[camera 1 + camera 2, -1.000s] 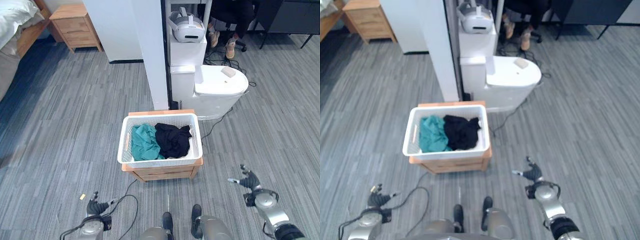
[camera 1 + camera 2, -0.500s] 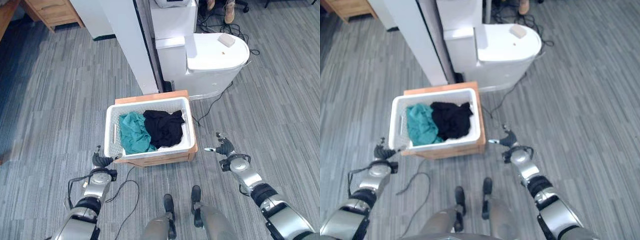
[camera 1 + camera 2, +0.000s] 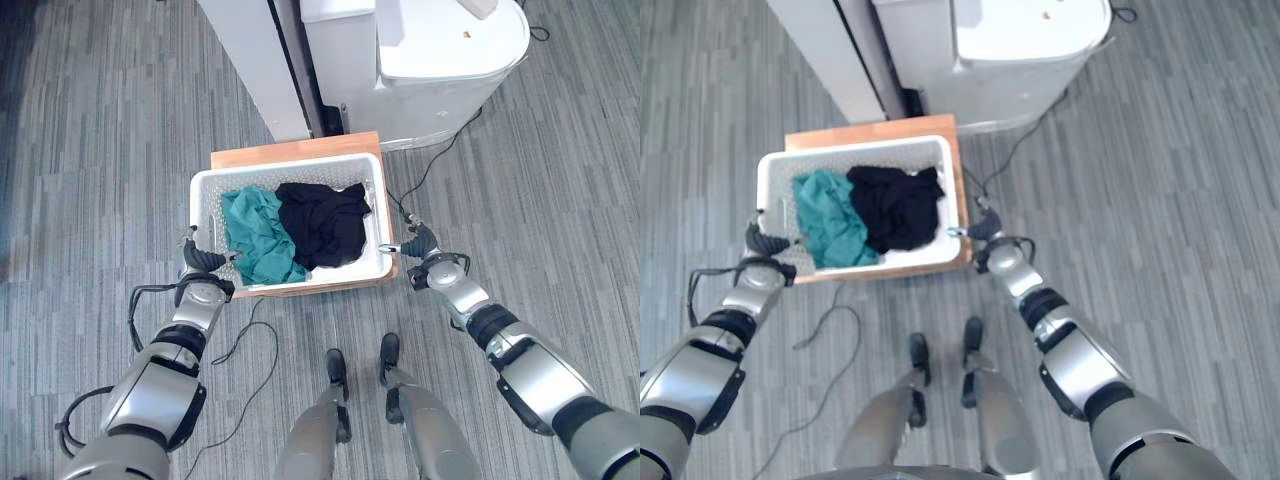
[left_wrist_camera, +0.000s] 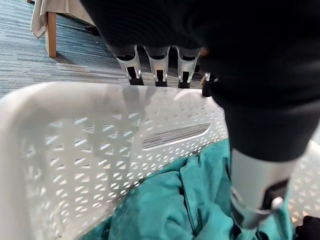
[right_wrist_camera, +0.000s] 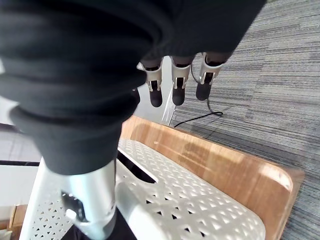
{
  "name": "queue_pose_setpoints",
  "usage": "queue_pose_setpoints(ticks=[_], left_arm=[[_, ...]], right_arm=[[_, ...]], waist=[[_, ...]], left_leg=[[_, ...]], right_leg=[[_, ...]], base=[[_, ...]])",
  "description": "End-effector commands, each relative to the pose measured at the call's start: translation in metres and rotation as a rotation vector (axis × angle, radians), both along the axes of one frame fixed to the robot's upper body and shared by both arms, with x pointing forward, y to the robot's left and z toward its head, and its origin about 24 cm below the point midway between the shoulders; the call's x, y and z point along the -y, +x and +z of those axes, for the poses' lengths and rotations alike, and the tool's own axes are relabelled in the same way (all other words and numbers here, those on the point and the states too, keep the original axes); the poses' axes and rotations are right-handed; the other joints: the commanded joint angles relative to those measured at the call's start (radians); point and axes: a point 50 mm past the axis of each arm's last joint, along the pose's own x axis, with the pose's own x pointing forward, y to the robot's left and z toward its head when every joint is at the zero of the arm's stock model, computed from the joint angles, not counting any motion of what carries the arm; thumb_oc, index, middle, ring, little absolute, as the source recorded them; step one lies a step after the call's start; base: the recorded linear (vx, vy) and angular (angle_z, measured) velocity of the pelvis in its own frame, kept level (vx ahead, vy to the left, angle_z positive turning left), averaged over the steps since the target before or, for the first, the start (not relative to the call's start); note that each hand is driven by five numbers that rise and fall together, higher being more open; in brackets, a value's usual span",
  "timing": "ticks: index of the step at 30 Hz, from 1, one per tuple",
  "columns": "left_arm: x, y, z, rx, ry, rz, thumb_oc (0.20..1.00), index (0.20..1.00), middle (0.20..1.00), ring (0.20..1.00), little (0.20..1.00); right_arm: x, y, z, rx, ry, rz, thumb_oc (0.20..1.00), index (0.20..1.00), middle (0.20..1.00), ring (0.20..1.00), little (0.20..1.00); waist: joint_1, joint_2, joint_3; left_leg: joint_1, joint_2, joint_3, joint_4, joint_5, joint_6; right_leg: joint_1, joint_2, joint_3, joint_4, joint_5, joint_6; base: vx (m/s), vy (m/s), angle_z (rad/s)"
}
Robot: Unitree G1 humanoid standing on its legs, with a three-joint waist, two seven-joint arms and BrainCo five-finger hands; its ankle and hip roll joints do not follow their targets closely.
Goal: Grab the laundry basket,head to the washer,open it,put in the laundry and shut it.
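Note:
A white perforated laundry basket sits on a low wooden stand, holding a teal cloth and a black cloth. My left hand is at the basket's near left corner. In the left wrist view its straight fingers lie outside the basket wall and its thumb hangs over the teal cloth inside. My right hand is at the near right corner, fingers straight beyond the wooden top, thumb by the rim. Both hands are open.
A white appliance with a rounded lid stands just behind the stand, beside a white pillar. A thin cable runs on the grey striped floor at the right. Open floor lies on both sides of the stand.
The camera has tipped down and closer to the basket. Both hands have moved forward and inward to the basket's near corners, one on each side.

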Motion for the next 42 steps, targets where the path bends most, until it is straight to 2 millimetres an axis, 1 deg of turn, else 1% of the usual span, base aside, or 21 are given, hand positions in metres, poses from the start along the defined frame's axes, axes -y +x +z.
queue_pose_setpoints(ticks=[1,3,4,5,6,10,11,16,17,18,20,22,24,25,26,27,31,32,35,40,42], left_arm=[[0.003,0.001,-0.004,-0.046,0.039,-0.003,1.0,1.0,1.0,1.0,1.0],[0.017,-0.002,-0.02,-0.091,0.018,-0.03,1.0,1.0,1.0,1.0,1.0],[0.017,-0.002,-0.02,-0.091,0.017,-0.03,1.0,1.0,1.0,1.0,1.0],[0.025,-0.008,-0.034,-0.126,0.002,-0.046,0.219,0.219,0.219,0.219,0.219],[0.026,-0.013,-0.041,-0.141,-0.012,-0.041,0.2,0.2,0.2,0.2,0.2],[0.029,-0.03,-0.062,-0.159,-0.088,-0.011,0.2,0.2,0.2,0.2,0.2],[0.03,-0.039,-0.071,-0.147,-0.146,0.005,0.2,0.2,0.2,0.2,0.2],[0.03,-0.048,-0.074,-0.105,-0.182,0.005,0.2,0.2,0.2,0.2,0.2],[0.028,-0.05,-0.074,-0.095,-0.194,0.016,0.2,0.2,0.2,0.2,0.2],[0.025,-0.052,-0.073,-0.083,-0.199,0.025,0.2,0.2,0.2,0.2,0.2],[0.021,-0.054,-0.07,-0.053,-0.207,0.045,0.2,0.2,0.2,0.2,0.2],[0.012,-0.051,-0.061,-0.001,-0.218,0.085,0.2,0.2,0.2,0.2,0.2],[0.015,-0.045,-0.046,0.072,-0.2,0.046,0.2,0.2,0.2,0.2,0.2],[0.016,-0.045,-0.044,0.087,-0.206,0.042,0.228,0.228,0.228,0.228,0.228],[0.017,-0.044,-0.04,0.107,-0.201,0.03,0.743,0.743,0.743,0.743,0.743],[0.018,-0.044,-0.039,0.12,-0.208,0.028,1.0,1.0,1.0,1.0,1.0],[0.024,-0.042,-0.024,0.222,-0.237,0.004,1.0,1.0,1.0,1.0,1.0],[0.023,-0.04,-0.013,0.289,-0.268,0.01,1.0,1.0,1.0,1.0,1.0],[0.024,-0.041,0.0,0.361,-0.273,-0.012,1.0,1.0,1.0,1.0,1.0],[0.023,-0.044,0.0,0.363,-0.27,-0.02,1.0,1.0,1.0,1.0,1.0],[0.012,-0.063,-0.031,0.244,-0.295,0.05,1.0,1.0,1.0,1.0,1.0]], right_arm=[[-0.02,0.002,0.003,0.008,0.035,0.014,1.0,1.0,1.0,1.0,1.0],[-0.023,0.0,-0.001,-0.01,0.017,0.025,1.0,1.0,1.0,1.0,1.0],[-0.023,0.0,-0.001,-0.01,0.017,0.025,1.0,1.0,1.0,1.0,1.0],[-0.024,-0.002,-0.005,-0.023,0.016,0.028,0.489,0.489,0.489,0.489,0.489],[-0.023,-0.003,-0.007,-0.027,0.022,0.027,0.2,0.2,0.2,0.2,0.2],[-0.017,-0.008,-0.016,-0.042,0.07,0.007,0.2,0.2,0.2,0.2,0.2],[-0.01,-0.012,-0.021,-0.049,0.094,-0.012,0.2,0.2,0.2,0.2,0.2],[0.005,-0.023,-0.034,-0.055,0.098,-0.035,0.2,0.2,0.2,0.2,0.2],[0.01,-0.026,-0.037,-0.056,0.098,-0.047,0.548,0.548,0.548,0.548,0.548],[0.015,-0.028,-0.04,-0.056,0.097,-0.059,1.0,1.0,1.0,1.0,1.0],[0.022,-0.033,-0.043,-0.052,0.091,-0.073,1.0,1.0,1.0,1.0,1.0],[0.031,-0.031,-0.035,-0.01,0.112,-0.099,1.0,1.0,1.0,1.0,1.0],[0.038,-0.03,-0.024,0.043,0.11,-0.104,1.0,1.0,1.0,1.0,1.0],[0.041,-0.03,-0.023,0.05,0.12,-0.115,1.0,1.0,1.0,1.0,1.0],[0.043,-0.031,-0.022,0.056,0.137,-0.126,1.0,1.0,1.0,1.0,1.0],[0.047,-0.033,-0.023,0.057,0.144,-0.137,1.0,1.0,1.0,1.0,1.0],[0.053,-0.037,-0.023,0.074,0.208,-0.173,1.0,1.0,1.0,1.0,1.0],[0.055,-0.035,-0.014,0.102,0.231,-0.174,1.0,1.0,1.0,1.0,1.0],[0.055,-0.033,-0.002,0.15,0.227,-0.149,1.0,1.0,1.0,1.0,1.0],[0.056,-0.035,-0.003,0.144,0.22,-0.144,1.0,1.0,1.0,1.0,1.0],[0.05,-0.043,-0.023,0.068,0.166,-0.108,1.0,1.0,1.0,1.0,1.0]], waist=[[0.029,-0.068,-0.008],[0.033,-0.068,0.0],[0.033,-0.068,-0.001],[0.036,-0.068,0.004],[0.036,-0.069,0.003],[0.041,-0.068,0.002],[0.043,-0.067,-0.002],[0.042,-0.064,-0.013],[0.041,-0.062,-0.016],[0.04,-0.062,-0.02],[0.039,-0.063,-0.026],[0.035,-0.066,-0.026],[0.031,-0.07,-0.02],[0.031,-0.071,-0.017],[0.031,-0.071,-0.013],[0.03,-0.071,-0.011],[0.029,-0.074,-0.015],[0.031,-0.076,-0.013],[0.035,-0.077,-0.008],[0.037,-0.075,-0.008],[0.051,-0.063,-0.021]], left_leg=[[-0.027,-0.033,-0.037,-0.036,0.013,-0.034],[-0.033,-0.036,-0.043,-0.039,0.016,-0.033],[-0.033,-0.036,-0.043,-0.039,0.016,-0.033],[-0.034,-0.037,-0.044,-0.038,0.015,-0.032],[-0.033,-0.037,-0.044,-0.041,0.016,-0.032],[-0.019,-0.04,-0.043,-0.048,0.012,-0.031],[-0.005,-0.042,-0.043,-0.052,0.008,-0.03],[0.018,-0.047,-0.039,-0.056,0.0,-0.029],[0.024,-0.048,-0.038,-0.057,-0.002,-0.028],[0.027,-0.049,-0.038,-0.057,-0.004,-0.028],[0.033,-0.051,-0.037,-0.057,-0.007,-0.026],[0.025,-0.05,-0.033,-0.048,-0.009,-0.027],[0.003,-0.048,-0.029,-0.034,-0.007,-0.026],[0.0,-0.048,-0.029,-0.029,-0.008,-0.025],[-0.003,-0.048,-0.03,-0.024,-0.008,-0.025],[-0.004,-0.048,-0.033,-0.022,-0.008,-0.024],[0.003,-0.047,-0.034,-0.029,-0.009,-0.024],[-0.001,-0.048,-0.038,-0.03,-0.008,-0.024],[-0.011,-0.05,-0.039,-0.032,-0.004,-0.025],[-0.01,-0.05,-0.04,-0.034,-0.002,-0.024],[0.023,-0.051,-0.047,-0.046,-0.003,-0.022]], right_leg=[[0.025,-0.068,0.066,-0.059,-0.021,0.159],[0.022,-0.069,0.066,-0.062,-0.019,0.159],[0.022,-0.069,0.066,-0.062,-0.019,0.159],[0.022,-0.07,0.066,-0.062,-0.019,0.159],[0.023,-0.07,0.066,-0.064,-0.02,0.159],[0.037,-0.07,0.069,-0.07,-0.02,0.159],[0.05,-0.071,0.07,-0.075,-0.021,0.16],[0.071,-0.072,0.071,-0.084,-0.022,0.16],[0.077,-0.071,0.071,-0.086,-0.023,0.16],[0.081,-0.072,0.071,-0.087,-0.022,0.16],[0.088,-0.07,0.072,-0.093,-0.022,0.16],[0.08,-0.07,0.077,-0.091,-0.018,0.161],[0.063,-0.074,0.076,-0.083,-0.016,0.16],[0.062,-0.074,0.075,-0.08,-0.017,0.159],[0.059,-0.076,0.072,-0.075,-0.018,0.159],[0.06,-0.077,0.069,-0.073,-0.02,0.159],[0.065,-0.077,0.069,-0.072,-0.026,0.158],[0.059,-0.078,0.07,-0.065,-0.029,0.158],[0.045,-0.08,0.068,-0.059,-0.031,0.157],[0.046,-0.081,0.067,-0.06,-0.032,0.156],[0.075,-0.082,0.057,-0.06,-0.043,0.155]], base=[[-0.02,-0.006,0.05],[-0.01,0.008,0.07],[-0.01,0.017,0.16],[-0.02,0.01,0.19],[-0.02,0.015,0.11],[-0.01,0.009,0.02],[-0.02,0.017,0.03],[-0.01,0.011,0.05],[-0.01,0.011,0.04],[0.0,0.0,0.0],[0.0,0.0,0.0],[-0.06,-0.015,-0.02],[-0.07,0.0,-0.04],[-0.04,0.0,-0.02],[0.0,0.0,0.0],[-0.01,-0.015,0.03],[0.01,-0.028,0.05],[-0.02,-0.018,0.04],[-0.01,-0.01,0.01],[0.0,-0.003,0.01],[0.07,-0.036,0.0]])
